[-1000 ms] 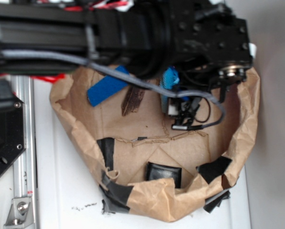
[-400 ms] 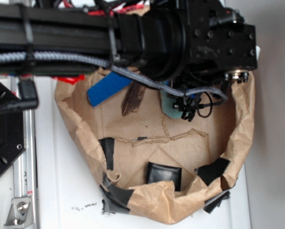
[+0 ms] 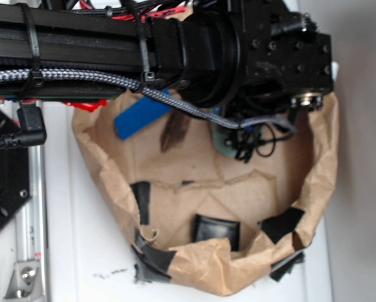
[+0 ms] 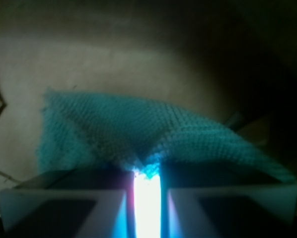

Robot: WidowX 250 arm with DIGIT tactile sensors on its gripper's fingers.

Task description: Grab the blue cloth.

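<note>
teal blue cloth (image 4: 153, 136) pinched between gripper (image 4: 147, 173) fingers.

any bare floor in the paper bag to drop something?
Bare paper between the bright blue block and the black tape patches at the near rim; also right of centre by the bag wall. Crowded at the back: the gripper is pinching the blue cloth, cables dangling.

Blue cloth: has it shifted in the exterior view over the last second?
Cannot tell. The blue cloth shows only as a teal sliver under the arm, by the blue block, which stayed put; the gripper pinches it.
</note>
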